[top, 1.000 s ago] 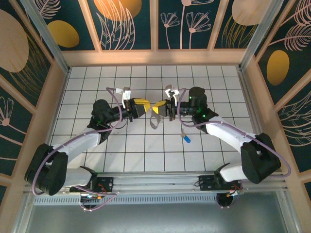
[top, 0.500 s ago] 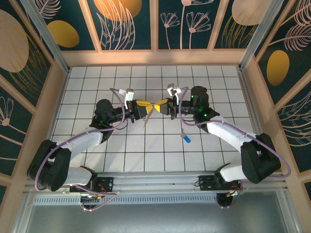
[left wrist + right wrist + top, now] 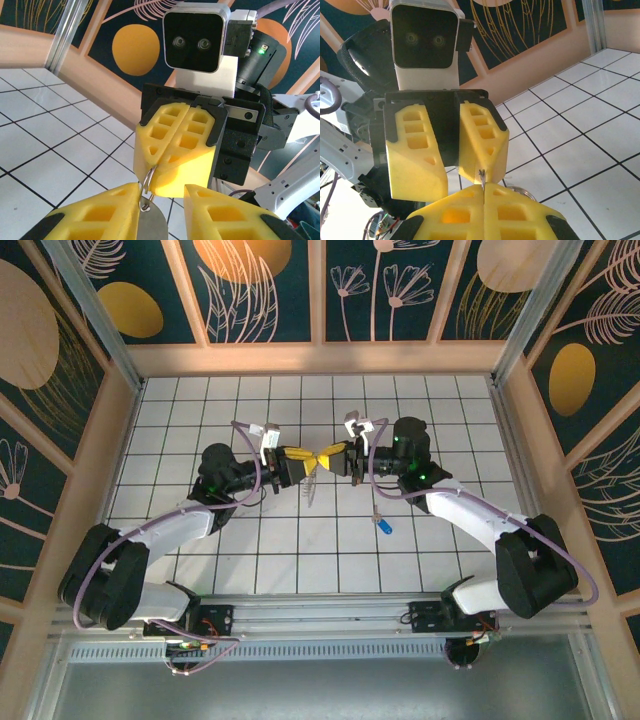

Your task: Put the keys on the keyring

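A white tiled table (image 3: pixel 200 400) is spreading beneath the left gripper (image 3: pixel 308 462); dark floral wall panels (image 3: pixel 250 290) are rising beyond it.

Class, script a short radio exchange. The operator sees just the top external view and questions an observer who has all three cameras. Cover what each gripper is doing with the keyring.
Operator: From above, everything bunches up in the middle. Who is holding what?
Observer: The left wrist view shows the right gripper shut, pinching the thin wire loop of the keyring at its very tips.
Operator: And the other one?
Observer: The right wrist view shows the left gripper partly open, jaws closing on the wire loop.
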You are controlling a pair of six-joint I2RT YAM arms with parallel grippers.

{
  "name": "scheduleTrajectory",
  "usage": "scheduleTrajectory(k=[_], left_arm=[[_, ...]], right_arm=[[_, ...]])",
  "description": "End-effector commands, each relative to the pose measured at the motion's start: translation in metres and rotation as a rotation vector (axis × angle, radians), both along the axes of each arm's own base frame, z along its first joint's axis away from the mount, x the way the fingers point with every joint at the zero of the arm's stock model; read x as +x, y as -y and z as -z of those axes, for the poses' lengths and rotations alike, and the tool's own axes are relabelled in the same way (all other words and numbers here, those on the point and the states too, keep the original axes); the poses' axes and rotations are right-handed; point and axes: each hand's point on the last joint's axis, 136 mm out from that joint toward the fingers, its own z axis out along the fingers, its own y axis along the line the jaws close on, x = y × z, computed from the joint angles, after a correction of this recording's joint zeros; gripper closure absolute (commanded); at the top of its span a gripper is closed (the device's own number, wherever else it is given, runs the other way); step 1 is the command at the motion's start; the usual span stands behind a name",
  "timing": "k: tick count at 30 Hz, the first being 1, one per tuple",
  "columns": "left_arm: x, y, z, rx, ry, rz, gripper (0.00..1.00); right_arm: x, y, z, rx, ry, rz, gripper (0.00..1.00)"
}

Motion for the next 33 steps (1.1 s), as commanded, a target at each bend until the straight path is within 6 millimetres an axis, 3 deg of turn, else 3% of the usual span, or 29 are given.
scheduleTrajectory(k=[1,8,12,17,20,21,22,25,27,33], left_arm=[[-0.005,0.007,-0.016,-0.025,0.074,0.039,0.72],[-0.006,0.011,-0.017,-0.032,0.081,0.054,0.76],[-0.008,0.012,-0.016,-0.031,0.081,0.059,0.83],[-0.008,0.012,-0.016,-0.028,0.086,0.056,1.00],[-0.007,0.012,-0.015,-0.019,0.095,0.046,1.00],[-0.006,0.011,-0.015,-0.014,0.098,0.037,1.00],[-0.005,0.010,-0.014,-0.005,0.105,0.026,1.00],[-0.003,0.009,-0.013,0.017,0.126,0.007,1.00],[-0.004,0.009,-0.014,0.026,0.139,0.007,1.00],[0.000,0.011,-0.014,0.092,0.183,0.005,1.00]], right_arm=[[-0.002,0.000,-0.021,0.045,0.061,-0.023,1.00],[-0.001,-0.001,-0.018,0.041,0.051,-0.024,1.00],[-0.001,0.000,-0.018,0.039,0.053,-0.020,1.00],[0.000,0.000,-0.017,0.036,0.050,-0.015,1.00],[0.002,0.001,-0.019,0.036,0.049,-0.005,1.00],[0.005,0.003,-0.020,0.037,0.047,0.011,0.96],[0.009,0.009,-0.022,0.040,0.042,0.038,0.82],[0.017,0.031,-0.032,0.074,0.043,0.120,0.60],[0.019,0.043,-0.036,0.085,0.046,0.164,0.50],[0.028,0.058,-0.034,0.064,0.022,0.299,0.32]])
